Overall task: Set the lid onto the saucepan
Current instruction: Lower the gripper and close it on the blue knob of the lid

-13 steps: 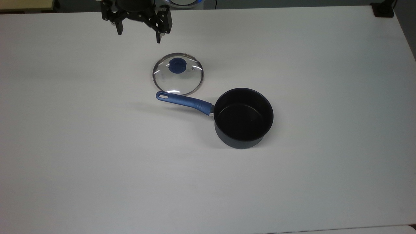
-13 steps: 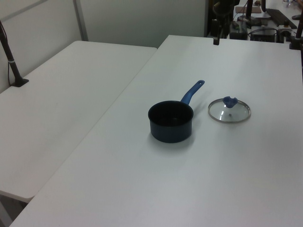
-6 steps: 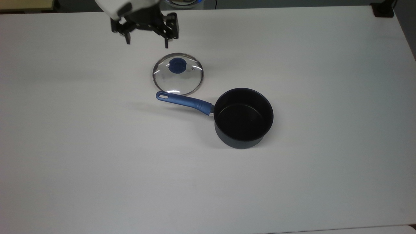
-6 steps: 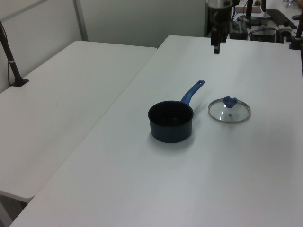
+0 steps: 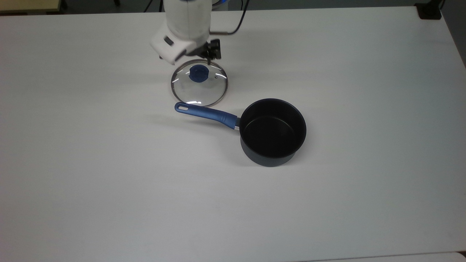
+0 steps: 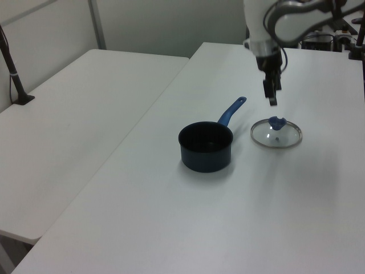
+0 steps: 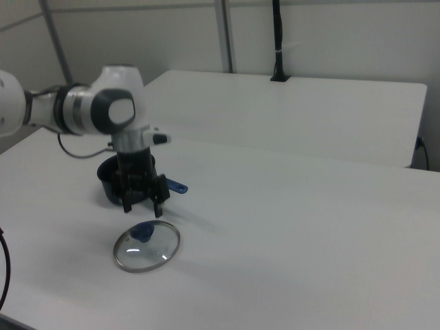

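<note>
Right above the lid's blue knob (image 7: pixel 143 232), the gripper (image 7: pixel 142 206) hangs with its fingers spread wide and nothing in them, so the knob sits straight below the gap, not touched yet. The lid (image 5: pixel 199 83) lies flat on the white table (image 5: pixel 109 182), just beside the saucepan's handle (image 5: pixel 207 113). The saucepan (image 5: pixel 272 131) stands open, toward the top view's lower right.
</note>
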Robot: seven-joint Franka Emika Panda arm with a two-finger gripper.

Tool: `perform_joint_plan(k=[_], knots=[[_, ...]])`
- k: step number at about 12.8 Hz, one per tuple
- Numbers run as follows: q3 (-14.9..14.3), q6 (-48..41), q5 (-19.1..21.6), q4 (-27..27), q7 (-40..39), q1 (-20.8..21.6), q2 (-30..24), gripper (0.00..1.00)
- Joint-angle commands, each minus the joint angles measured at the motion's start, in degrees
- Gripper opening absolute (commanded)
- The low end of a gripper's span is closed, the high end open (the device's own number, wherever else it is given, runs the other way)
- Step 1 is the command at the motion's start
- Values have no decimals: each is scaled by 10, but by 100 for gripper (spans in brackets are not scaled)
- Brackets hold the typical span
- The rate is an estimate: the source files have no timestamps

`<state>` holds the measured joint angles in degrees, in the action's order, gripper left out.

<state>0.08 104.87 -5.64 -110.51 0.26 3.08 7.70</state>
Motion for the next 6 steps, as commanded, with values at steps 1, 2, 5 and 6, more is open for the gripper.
perform_joint_plan(k=[1, 2, 5, 6], knots=[[-3, 101, -17, -110, -4, 10, -22, 100], [-3, 119, -17, -124, 2, 10, -22, 100], [-3, 156, -17, -125, 31, 22, -2, 97], [-3, 161, -17, -123, 38, 21, -2, 94]])
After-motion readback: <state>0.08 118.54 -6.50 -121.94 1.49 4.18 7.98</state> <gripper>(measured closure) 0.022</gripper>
